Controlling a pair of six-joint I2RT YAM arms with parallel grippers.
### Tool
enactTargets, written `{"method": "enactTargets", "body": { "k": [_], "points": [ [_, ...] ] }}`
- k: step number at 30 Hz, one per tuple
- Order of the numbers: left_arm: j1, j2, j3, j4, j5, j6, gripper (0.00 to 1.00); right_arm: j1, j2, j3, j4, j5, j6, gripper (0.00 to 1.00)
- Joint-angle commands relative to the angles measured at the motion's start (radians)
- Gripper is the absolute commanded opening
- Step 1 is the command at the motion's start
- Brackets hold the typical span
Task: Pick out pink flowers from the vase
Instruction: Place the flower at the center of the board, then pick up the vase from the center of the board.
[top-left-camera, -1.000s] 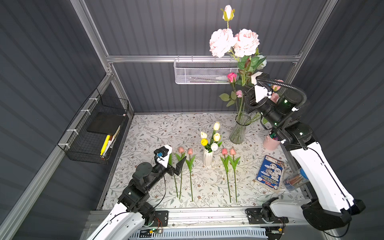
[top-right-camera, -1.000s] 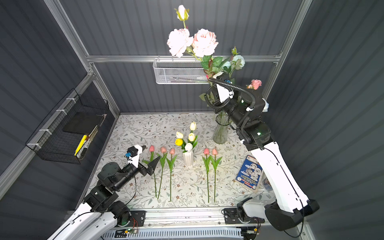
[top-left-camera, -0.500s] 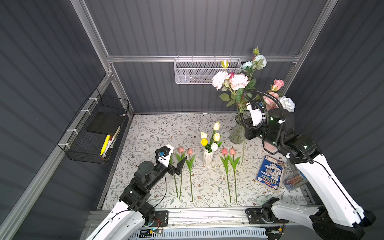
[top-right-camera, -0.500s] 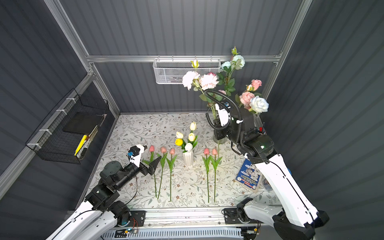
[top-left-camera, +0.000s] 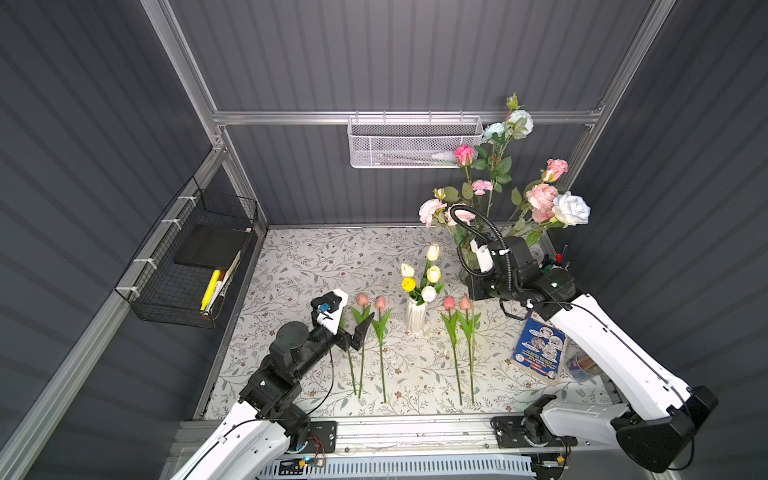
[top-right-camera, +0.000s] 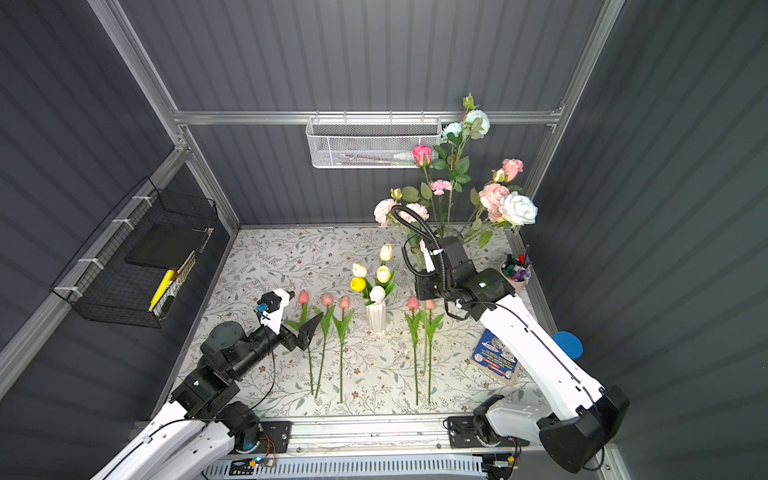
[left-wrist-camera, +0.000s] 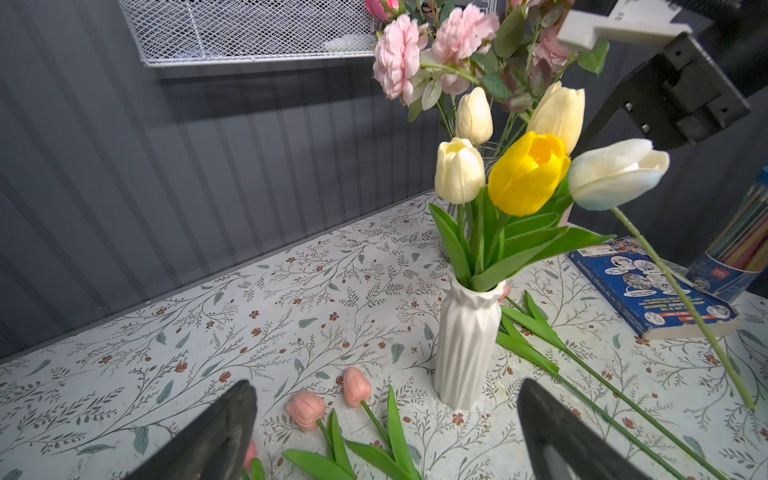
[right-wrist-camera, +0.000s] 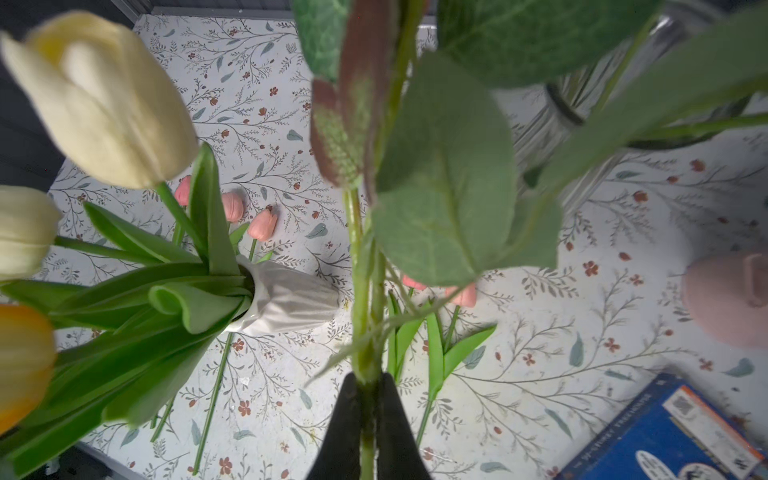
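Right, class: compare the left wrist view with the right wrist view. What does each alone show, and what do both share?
Left wrist only: the white mesh basket, pale pink ruffled blooms, the left fingers spread open. Right wrist only: the right fingers shut on a green stem. Both: the white ribbed vase, pink tulips lying on the table, the blue book.

l arm (top-left-camera: 291, 353) low in lower left, l gripper (left-wrist-camera: 386, 388) fingers wide apart; r arm (top-left-camera: 615, 332) stretched to centre-right, r gripper (right-wrist-camera: 368, 386) pinched on pink flower stem (right-wrist-camera: 360, 291).

both top views overhead, looking down; wrist views close, low, sharing white vase (left-wrist-camera: 465, 345).
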Motion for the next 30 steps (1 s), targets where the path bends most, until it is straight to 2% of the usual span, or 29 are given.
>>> {"method": "enactTargets", "body": {
  "k": [1, 4, 5, 8, 13, 19, 22, 30],
  "points": [
    [-0.005, 0.001, -0.006, 0.001, 0.007, 0.018, 0.99, 0.003, 0.031, -0.051, 0.07, -0.063, 0.136, 0.0],
    [-0.005, 0.03, -0.032, 0.013, 0.036, 0.033, 1.0, 0.003, 0.047, -0.096, 0.117, -0.075, 0.179, 0.0],
    [-0.005, 0.045, -0.054, 0.025, 0.07, 0.1, 1.0, 0.002, 0.049, -0.107, 0.13, -0.072, 0.185, 0.0],
    [-0.005, 0.096, -0.135, 0.164, 0.163, 0.152, 0.99, -0.003, 0.057, -0.126, 0.149, -0.076, 0.193, 0.0],
    [-0.005, 0.253, -0.184, 0.449, 0.184, 0.09, 1.0, -0.018, 0.061, -0.142, 0.171, -0.081, 0.196, 0.0],
    [-0.009, 0.587, -0.205, 0.838, 0.256, -0.023, 1.0, -0.059, 0.062, -0.168, 0.209, -0.117, 0.205, 0.0],
    [-0.022, 0.729, -0.186, 0.921, 0.319, -0.032, 0.99, -0.074, 0.062, -0.175, 0.222, -0.128, 0.198, 0.0],
    [-0.081, 0.918, -0.131, 1.051, 0.305, 0.005, 0.99, -0.095, 0.073, -0.181, 0.231, -0.141, 0.181, 0.0]
  ]
}}
